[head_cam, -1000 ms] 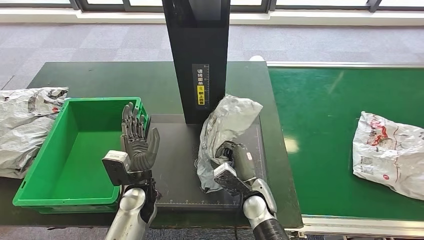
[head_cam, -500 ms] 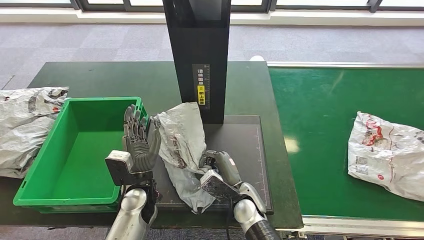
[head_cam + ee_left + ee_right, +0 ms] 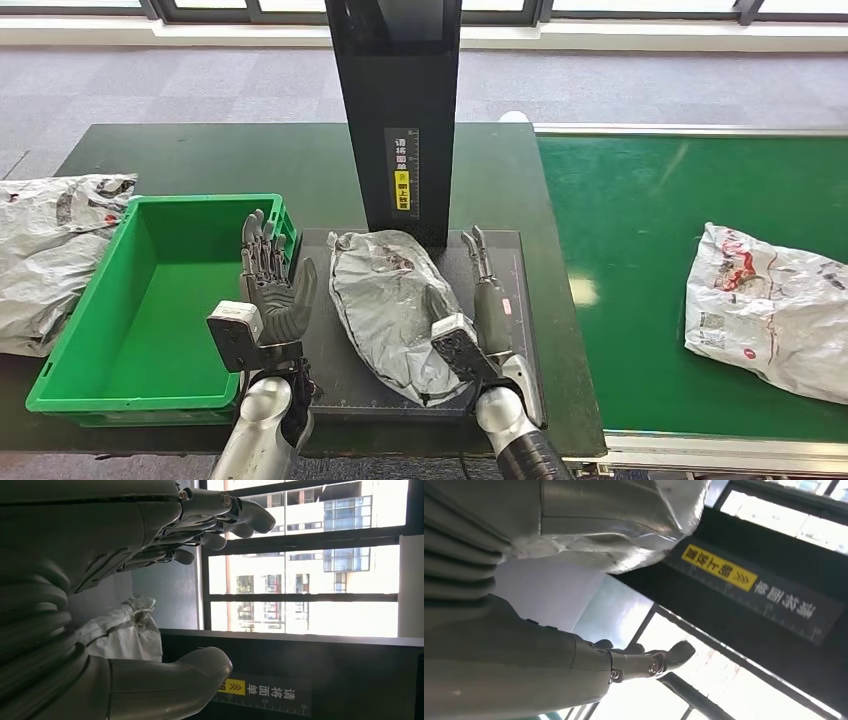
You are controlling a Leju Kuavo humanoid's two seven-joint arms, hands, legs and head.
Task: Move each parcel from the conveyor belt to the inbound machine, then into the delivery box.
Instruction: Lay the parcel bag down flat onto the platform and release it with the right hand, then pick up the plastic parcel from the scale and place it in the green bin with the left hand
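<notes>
Where the dark flat platform (image 3: 340,370) of the inbound machine lies at the foot of its tall black column (image 3: 398,110), one crumpled grey plastic mailer parcel (image 3: 388,305) rests flat on it, between the two robot hands. Right hand (image 3: 483,300): released, holding nothing, fingers extended toward the column, lying just beside the parcel's right edge; contact with the parcel cannot be told. Left hand (image 3: 272,285): released and empty, fingers upright and spread, palm toward the parcel, standing between the parcel and the green rectangular plastic delivery box (image 3: 80,330), apart from the parcel. Delivery box: at the left of the platform, interior showing bare green floor. Second white-and-grey printed mailer parcel (image 3: 765,310): lying on the green conveyor belt (image 3: 640,220) at right, well apart from the machine. Further grey crumpled mailer bag (image 3: 45,250): on the dark table at far left, beside the box's outer wall.
</notes>
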